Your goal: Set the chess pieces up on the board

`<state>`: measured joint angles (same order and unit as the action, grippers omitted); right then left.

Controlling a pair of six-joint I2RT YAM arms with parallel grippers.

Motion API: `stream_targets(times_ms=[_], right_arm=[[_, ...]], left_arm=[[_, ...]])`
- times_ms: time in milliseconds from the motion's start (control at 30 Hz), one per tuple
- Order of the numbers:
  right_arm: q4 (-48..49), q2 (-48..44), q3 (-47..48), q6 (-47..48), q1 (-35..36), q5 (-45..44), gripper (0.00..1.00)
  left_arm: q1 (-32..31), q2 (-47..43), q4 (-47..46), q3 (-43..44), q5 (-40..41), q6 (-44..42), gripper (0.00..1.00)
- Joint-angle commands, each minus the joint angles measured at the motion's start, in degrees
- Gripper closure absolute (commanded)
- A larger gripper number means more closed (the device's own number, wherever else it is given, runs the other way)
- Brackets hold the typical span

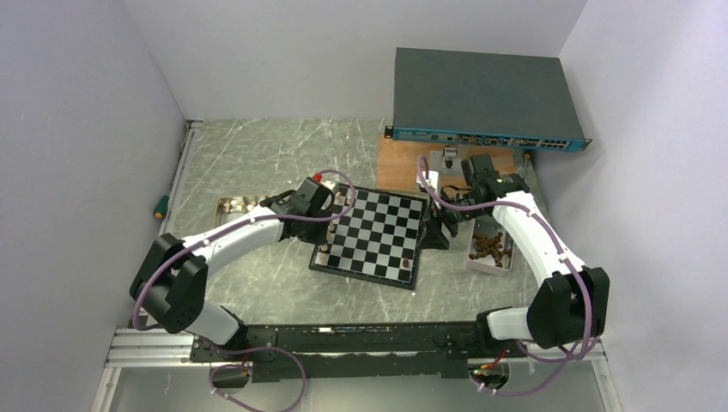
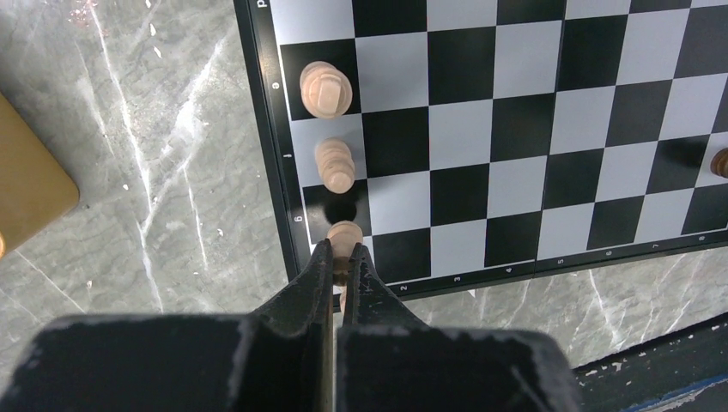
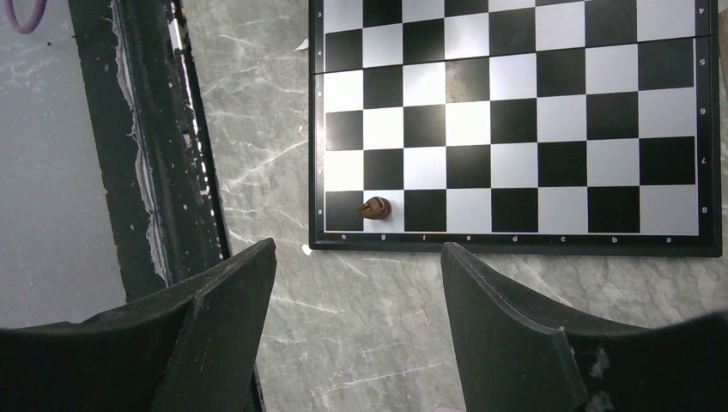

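**Left end effector (image 2: 341, 257) narrowed onto a light tan chessman (image 2: 345, 233); right end effector (image 3: 358, 249) spread wide, holding nothing.**

The gripped chessman sits at the near corner of the chessboard (image 2: 515, 154), in the edge file just inside the dark border. A second tan chessman (image 2: 335, 165) and a third tan chessman (image 2: 325, 89) stand further along that file. The right end effector hangs over bare marble bench (image 3: 283, 129) just off the board's edge, touching nothing. A dark brown chessman (image 3: 375, 207) stands in the edge rank near the corner. Bare bench runs along both board edges.
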<state>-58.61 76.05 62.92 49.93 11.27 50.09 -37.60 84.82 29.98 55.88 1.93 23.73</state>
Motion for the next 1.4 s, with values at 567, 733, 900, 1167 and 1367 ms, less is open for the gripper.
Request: stream_targets(times_ms=[567,733,900,1167,1367], right_arm=[[1.0,-1.3,0.1,0.3,-0.4,2.4,0.27],[0.9,-1.3,0.0,0.3,-0.4,2.3,0.27],[0.9,-1.3,0.0,0.4,-0.5,2.3,0.27],[0.9,-1.3,-0.1,0.4,-0.5,2.3,0.27],[1.0,-1.2,-0.1,0.4,-0.5,2.3,0.27]], left_arm=[[-1.5,3.5,-1.8,3.3,3.4,0.3,1.0],[-1.6,3.9,-1.9,3.9,3.6,0.0,1.0],[-1.6,4.3,-1.8,4.2,3.6,-0.2,0.99],[-1.5,4.5,-1.4,4.1,3.8,-0.3,0.97],[-1.6,4.8,-0.8,4.1,4.0,-0.4,0.95]])
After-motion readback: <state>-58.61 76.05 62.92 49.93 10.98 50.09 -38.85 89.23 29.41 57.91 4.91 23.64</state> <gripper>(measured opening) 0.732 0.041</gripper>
